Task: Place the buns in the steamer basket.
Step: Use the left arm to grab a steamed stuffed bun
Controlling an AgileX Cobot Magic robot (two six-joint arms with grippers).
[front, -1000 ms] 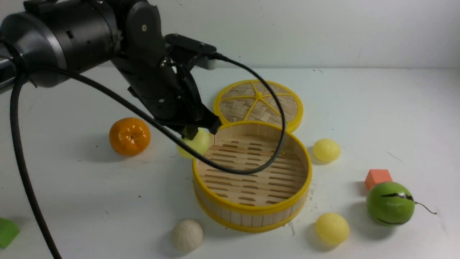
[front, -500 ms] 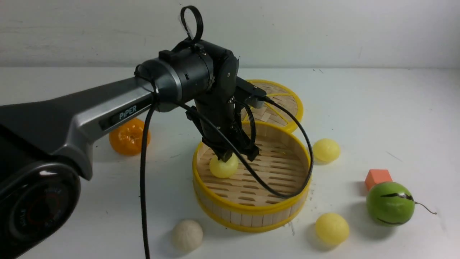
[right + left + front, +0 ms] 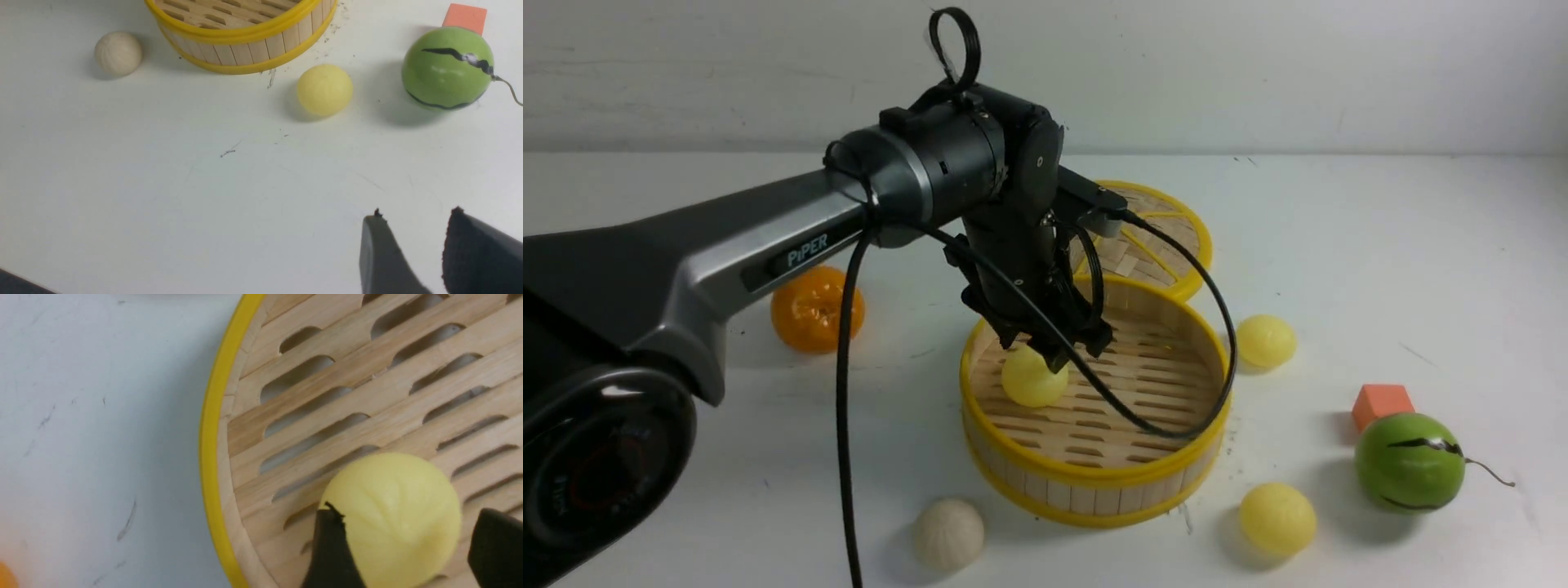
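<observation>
Left hand [image 3: 406,514] is hovering, fingers apart, either side of yellow bun [image 3: 1032,378], which is sitting on basket [image 3: 1094,476] floor, left part: drop-off seemingly underway. Right hand [image 3: 439,253] is idling, fingers apart, empty.

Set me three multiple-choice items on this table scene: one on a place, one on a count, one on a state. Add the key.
1. Where is the cream-white bun?
A) inside the steamer basket
B) on the lid
C) on the table, at the steamer basket's near side

2. How many buns lie in the steamer basket?
A) none
B) one
C) three

3. The lid is:
A) lying flat on the table behind the steamer basket
B) closing the steamer basket
C) standing on edge

Key:
1 C: it sits on bare table outside the front wall.
2 B: a single pale yellow bun rests on the slatted floor.
3 A: the steamer basket stands open and the woven disc lies flat beyond it.
</observation>
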